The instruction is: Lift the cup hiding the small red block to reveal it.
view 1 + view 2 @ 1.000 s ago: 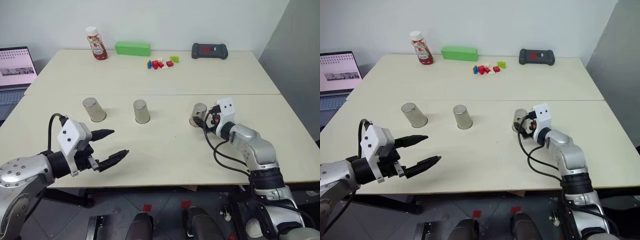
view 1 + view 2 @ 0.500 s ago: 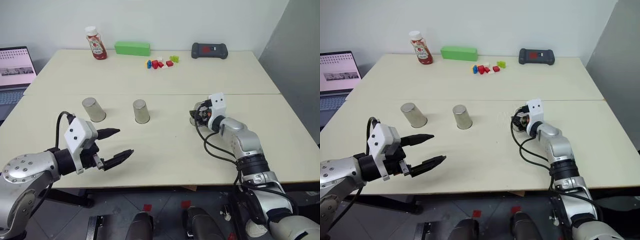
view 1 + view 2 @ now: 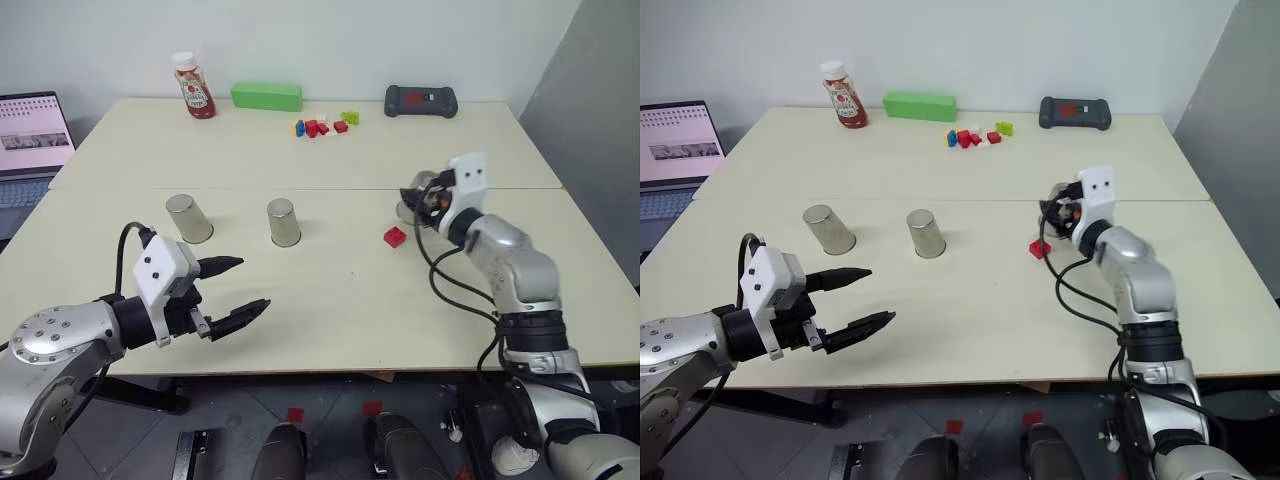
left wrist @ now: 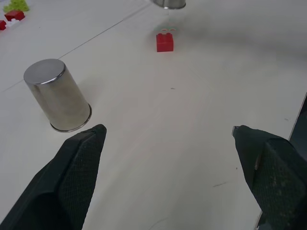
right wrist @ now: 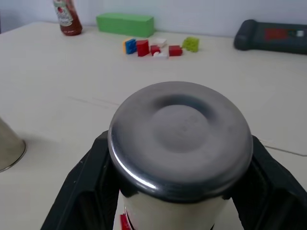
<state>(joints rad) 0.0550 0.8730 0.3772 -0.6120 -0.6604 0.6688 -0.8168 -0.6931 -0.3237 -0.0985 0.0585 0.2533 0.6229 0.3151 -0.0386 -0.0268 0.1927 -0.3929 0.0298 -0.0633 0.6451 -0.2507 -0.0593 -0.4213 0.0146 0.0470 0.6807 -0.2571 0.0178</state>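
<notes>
The left gripper (image 3: 232, 288) hangs over the table's near edge with its jaws spread, idle. 2 upturned steel tumblers (image 3: 188, 218) (image 3: 283, 222) stand untouched mid-table. The small red block (image 3: 395, 236) lies bare on the table (image 3: 330, 290), because the right gripper (image 3: 425, 205) has clamped the cup (image 3: 417, 192) and holds it raised just above and behind.
</notes>
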